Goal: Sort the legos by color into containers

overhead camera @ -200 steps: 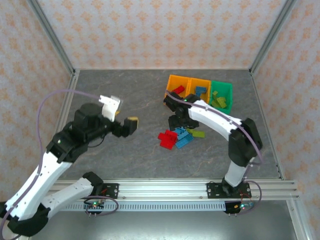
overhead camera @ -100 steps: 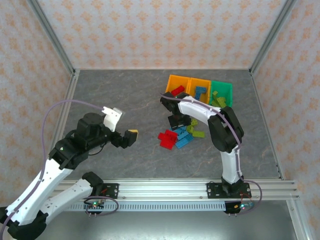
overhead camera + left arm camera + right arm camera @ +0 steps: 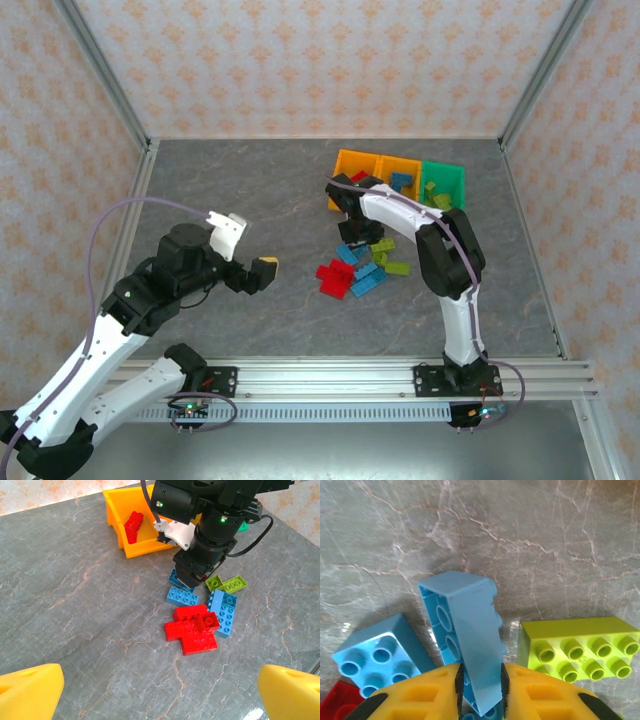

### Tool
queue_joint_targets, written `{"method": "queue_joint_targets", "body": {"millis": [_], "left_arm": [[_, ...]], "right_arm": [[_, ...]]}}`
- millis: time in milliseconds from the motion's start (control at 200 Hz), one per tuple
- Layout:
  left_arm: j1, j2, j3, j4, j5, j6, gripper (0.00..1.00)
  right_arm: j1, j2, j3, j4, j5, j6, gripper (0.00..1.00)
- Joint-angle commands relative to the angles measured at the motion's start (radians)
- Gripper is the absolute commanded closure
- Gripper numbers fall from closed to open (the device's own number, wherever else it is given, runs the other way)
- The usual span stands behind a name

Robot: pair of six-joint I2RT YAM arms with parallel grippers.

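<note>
Grey marbled counter (image 3: 250,180) between patterned walls (image 3: 300,60), where the right fingers (image 3: 420,695) pinch a tilted blue lego (image 3: 470,630) among loose legos (image 3: 355,272) lying at 7 o'clock from the containers (image 3: 345,157), left fingers (image 3: 30,692) spread wide at 9 o'clock.

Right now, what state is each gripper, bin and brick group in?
left gripper: open, empty, above the table
right gripper: shut on the blue brick
blue brick: tipped on edge in that grip
left orange bin: holds a red brick
middle orange bin: holds blue bricks
green bin: holds yellow-green bricks
loose pile: unsorted on the table, red, blue and yellow-green
</note>
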Motion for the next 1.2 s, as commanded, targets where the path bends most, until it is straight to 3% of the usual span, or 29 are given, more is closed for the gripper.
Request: {"method": "queue_joint_targets", "body": {"millis": [0, 75, 210, 410, 566, 681, 796, 1041, 1196], "left_arm": [[-0.006, -0.012, -0.014, 0.030, -0.008, -0.011, 0.00], [-0.006, -0.019, -0.022, 0.029, -0.011, -0.012, 0.00], [-0.005, -0.032, -0.028, 0.022, -0.019, -0.010, 0.00], [-0.005, -0.043, -0.038, 0.010, -0.034, -0.010, 0.00], [-0.005, -0.043, -0.040, 0.012, -0.033, -0.013, 0.00], [-0.005, -0.045, -0.043, 0.016, -0.035, -0.012, 0.00], [-0.005, -0.048, -0.044, 0.015, -0.038, -0.016, 0.00], [-0.006, -0.055, -0.056, 0.023, -0.045, -0.020, 0.00], [-0.005, -0.054, -0.056, 0.023, -0.046, -0.018, 0.00]], "right_arm": [[-0.002, 0.009, 0.032, 0.007, -0.004, 0.019, 0.72], [-0.005, 0.017, 0.037, 0.006, 0.007, 0.022, 0.70], [-0.007, 0.058, 0.058, -0.008, 0.022, 0.022, 0.60], [-0.010, 0.108, 0.081, -0.002, -0.001, 0.028, 0.61], [-0.013, 0.127, 0.113, -0.013, -0.004, 0.028, 0.68], [-0.020, 0.100, 0.120, -0.012, -0.006, 0.037, 0.83], [-0.037, 0.030, 0.110, 0.003, -0.004, 0.079, 0.91], [-0.093, -0.183, 0.064, 0.096, 0.036, 0.218, 0.92], [-0.192, -0.238, 0.092, 0.125, 0.087, 0.302, 0.92]]}}
